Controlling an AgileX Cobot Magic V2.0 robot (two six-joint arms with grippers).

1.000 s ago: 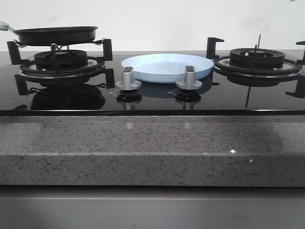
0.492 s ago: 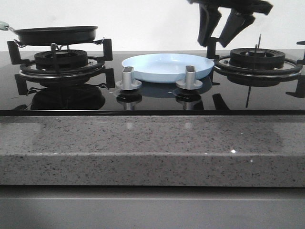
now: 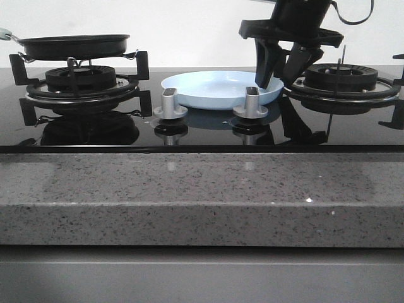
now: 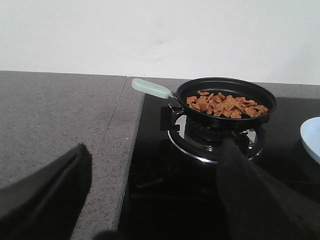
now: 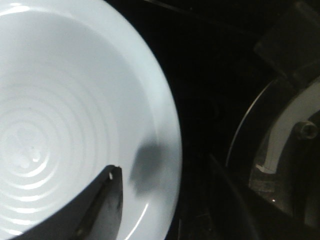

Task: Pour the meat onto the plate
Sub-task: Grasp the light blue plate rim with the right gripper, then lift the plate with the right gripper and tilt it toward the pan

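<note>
Black glass hob (image 3: 202, 129) set in speckled grey table (image 3: 189, 196) | light-blue plate (image 3: 218, 88) at hob's centre, bare | black frying pan (image 4: 225, 102) on left burner holding meat (image 4: 227, 104) | right claw (image 3: 278, 74) released, straddling plate's right rim | left claw (image 4: 150, 200) released, near pan.

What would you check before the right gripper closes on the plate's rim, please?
1. Right gripper open, fingers straddling the rim: ok.
2. Plate empty: ok.
3. Meat all inside the frying pan: ok.
4. Pan seated level on the left burner: ok.
5. Left gripper open, clear of the pan: ok.
6. Finger depth below the rim: cannot tell.
</note>
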